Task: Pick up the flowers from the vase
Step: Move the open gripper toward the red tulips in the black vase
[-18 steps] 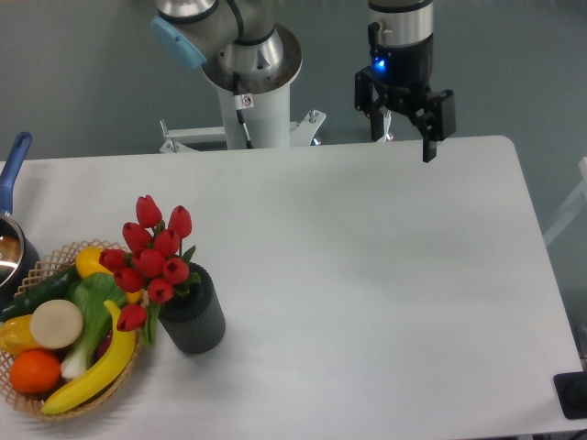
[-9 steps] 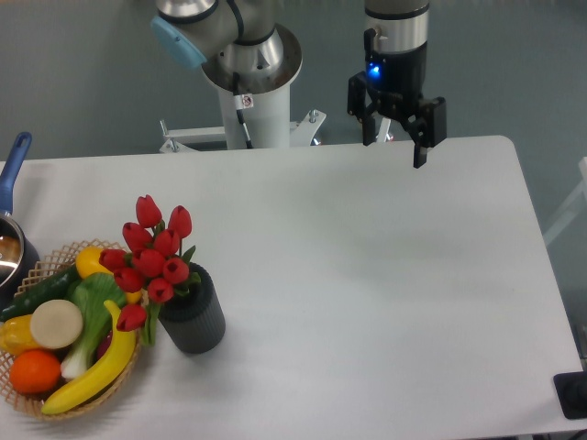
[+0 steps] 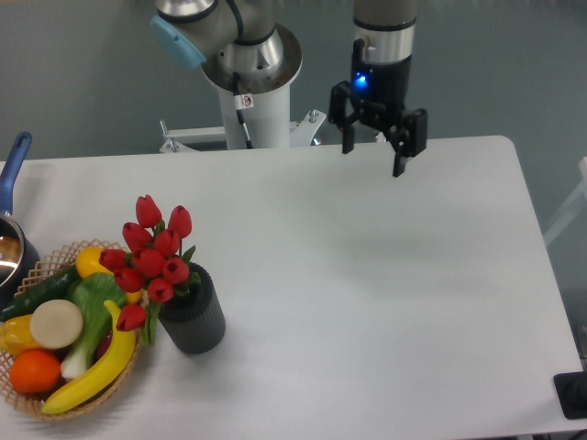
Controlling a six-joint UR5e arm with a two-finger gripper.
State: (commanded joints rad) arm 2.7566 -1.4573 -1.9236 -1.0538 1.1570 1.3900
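While far from flowers point(image 3: 151, 252), jaws spread.

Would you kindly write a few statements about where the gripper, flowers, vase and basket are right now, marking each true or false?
1. The flowers stand in the vase. True.
2. The gripper is shut on the flowers. False: it is open, empty and far from them, near the table's far edge.
3. The vase lies tipped over. False: it stands upright.
4. The basket of toy fruit is beside the vase. True.
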